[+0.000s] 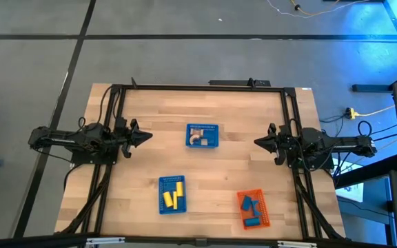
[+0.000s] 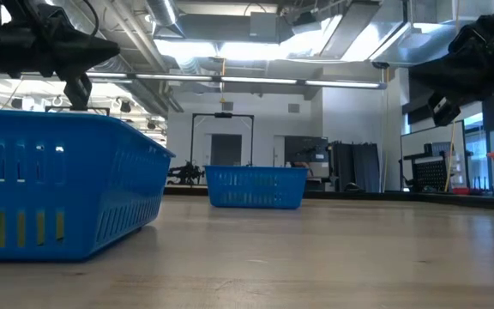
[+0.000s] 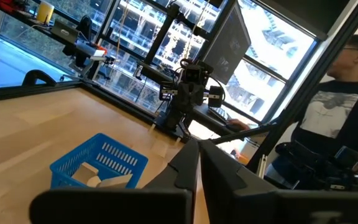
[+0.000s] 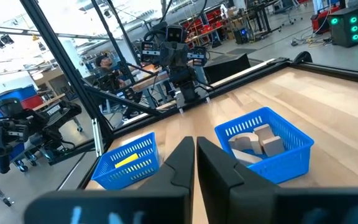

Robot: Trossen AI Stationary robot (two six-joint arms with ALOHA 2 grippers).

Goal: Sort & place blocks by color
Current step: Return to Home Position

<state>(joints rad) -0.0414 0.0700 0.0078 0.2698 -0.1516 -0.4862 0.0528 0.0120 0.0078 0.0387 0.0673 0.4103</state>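
**Entry 1. Left end effector (image 1: 142, 136).** The fingers are closed to a thin seam and hold nothing. It hangs raised over the worktop (image 1: 226, 172), tips aimed at the opposite arm.

**Entry 2. Right end effector (image 1: 259, 142).** Same condition: fingers drawn together, empty, tips facing the left one.

**Entry 3. Middle blue basket (image 1: 202, 127).** It sits about midway between the two end effectors, ahead of both sets of tips and apart from each. It holds the tan blocks (image 1: 199, 139), which lie loose and jumbled.

**Entry 4. Second blue basket (image 1: 171, 178).** It is farther from the left end effector, ahead of it and off its line to one side. It holds the yellow blocks (image 1: 172, 193), bars lying side by side.

**Entry 5. Orange basket (image 1: 249, 193).** It is farther from the right end effector, likewise off to one side of its line. It holds the blue blocks (image 1: 252, 207).

**Handling (judged).**
- The small wooden pieces are probably light, rigid and not fragile.
- Smooth faces may slip under a weak pinch, and a cylinder may roll.
- The best hold on a bar is across its two long flat faces at mid-length.
- The best hold on a cylinder is across its curved side.
- Inside a basket the mesh walls leave little finger room, so an approach from straight above suits.

**Clearance.**
- The three baskets stand well apart, with bare wood between them, and no block shows on that wood.
- The black frame rails (image 1: 198, 87) run along the worktop edges, behind each end effector and on the far side.
- Sweeps want to keep inside those rails.
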